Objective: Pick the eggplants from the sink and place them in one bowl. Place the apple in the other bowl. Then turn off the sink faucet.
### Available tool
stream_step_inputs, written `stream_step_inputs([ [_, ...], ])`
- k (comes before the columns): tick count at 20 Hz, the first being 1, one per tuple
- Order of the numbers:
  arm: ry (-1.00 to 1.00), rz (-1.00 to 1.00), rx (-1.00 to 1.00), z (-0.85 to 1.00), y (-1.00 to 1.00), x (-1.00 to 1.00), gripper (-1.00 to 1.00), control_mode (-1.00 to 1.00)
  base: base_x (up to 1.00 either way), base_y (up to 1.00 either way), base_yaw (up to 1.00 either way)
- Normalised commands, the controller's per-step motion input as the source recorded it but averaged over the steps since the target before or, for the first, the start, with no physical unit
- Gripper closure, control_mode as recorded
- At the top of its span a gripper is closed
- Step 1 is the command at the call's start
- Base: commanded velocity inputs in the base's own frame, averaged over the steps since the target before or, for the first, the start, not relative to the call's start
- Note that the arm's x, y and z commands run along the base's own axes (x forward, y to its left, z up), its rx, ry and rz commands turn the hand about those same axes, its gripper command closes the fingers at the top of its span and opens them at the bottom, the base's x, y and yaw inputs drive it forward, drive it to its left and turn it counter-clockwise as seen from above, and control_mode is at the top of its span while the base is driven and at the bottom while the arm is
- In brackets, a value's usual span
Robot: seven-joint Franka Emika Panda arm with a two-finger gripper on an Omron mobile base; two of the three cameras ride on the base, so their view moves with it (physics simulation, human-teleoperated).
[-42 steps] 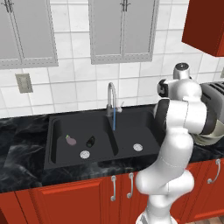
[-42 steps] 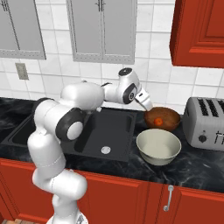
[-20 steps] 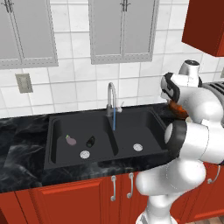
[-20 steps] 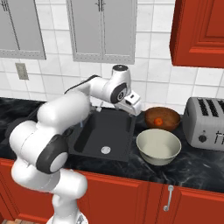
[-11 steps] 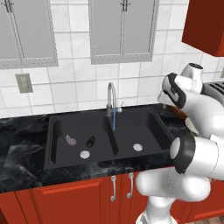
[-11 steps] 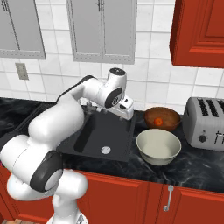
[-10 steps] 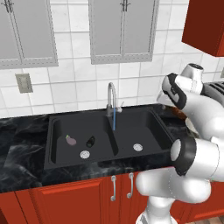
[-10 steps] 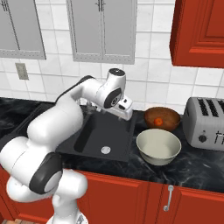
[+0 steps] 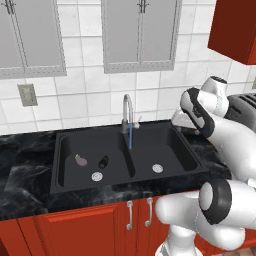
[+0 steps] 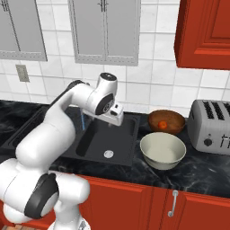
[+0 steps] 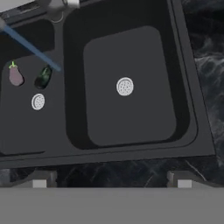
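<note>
Over the sink's (image 11: pixel 192 131) right basin you have open room to every wall; your gripper (image 11: pixel 111 183) hangs spread wide, holding nothing. Both eggplants (image 11: pixel 15 76) lie in the left basin, the apple (image 10: pixel 163 124) in the brown bowl (image 10: pixel 177 119).

No readable text, label, brand, number or sign on anything in view.

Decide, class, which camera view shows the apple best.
The right base view: the apple sits plainly inside the reddish-brown bowl. In the left base view the arm covers that spot, and the hand view looks down into the sink.
</note>
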Motion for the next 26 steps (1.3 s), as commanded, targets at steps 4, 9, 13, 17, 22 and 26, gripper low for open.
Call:
stream_step_inputs([
  [4, 0.00, 0.11, 0.00, 0.00, 0.55, -0.26, -1.00, -1.00, 0.00, 0.00, 0.00],
  [9, 0.00, 0.11, 0.00, 0.00, 0.58, -0.26, -1.00, -1.00, 0.00, 0.00, 0.00],
  [13, 0.00, 0.11, 0.00, 0.00, 0.58, -0.28, -1.00, -1.00, 0.00, 0.00, 0.00],
  [17, 0.00, 0.11, 0.00, -0.04, 0.58, -0.20, -1.00, -1.00, 0.00, 0.00, 0.00],
  [22, 0.00, 0.08, 0.00, -0.08, 0.54, -0.13, -1.00, -1.00, 0.00, 0.00, 0.00],
  [26, 0.00, 0.00, 0.00, -0.09, 0.52, -0.01, -1.00, -1.00, 0.00, 0.00, 0.00],
])
